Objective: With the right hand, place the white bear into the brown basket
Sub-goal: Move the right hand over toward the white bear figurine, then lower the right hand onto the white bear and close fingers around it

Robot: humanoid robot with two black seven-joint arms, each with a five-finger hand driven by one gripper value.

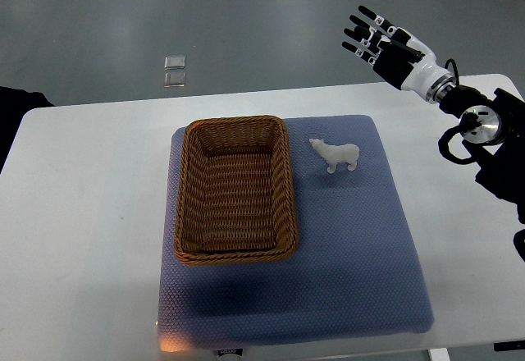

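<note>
A small white bear (pixel 335 154) stands upright on the blue mat (pixel 353 246), just right of the brown wicker basket (pixel 187 189). The basket is rectangular and holds nothing. My right hand (pixel 373 36) hovers above and beyond the table's far right edge, well behind and to the right of the bear. Its fingers are spread and hold nothing. The right arm comes in from the picture's right edge. The left arm does not show.
The blue mat lies on a white table (pixel 82 213). Two small clear squares (pixel 174 70) lie on the grey floor beyond the table. A dark shape (pixel 16 107) sits at the left edge.
</note>
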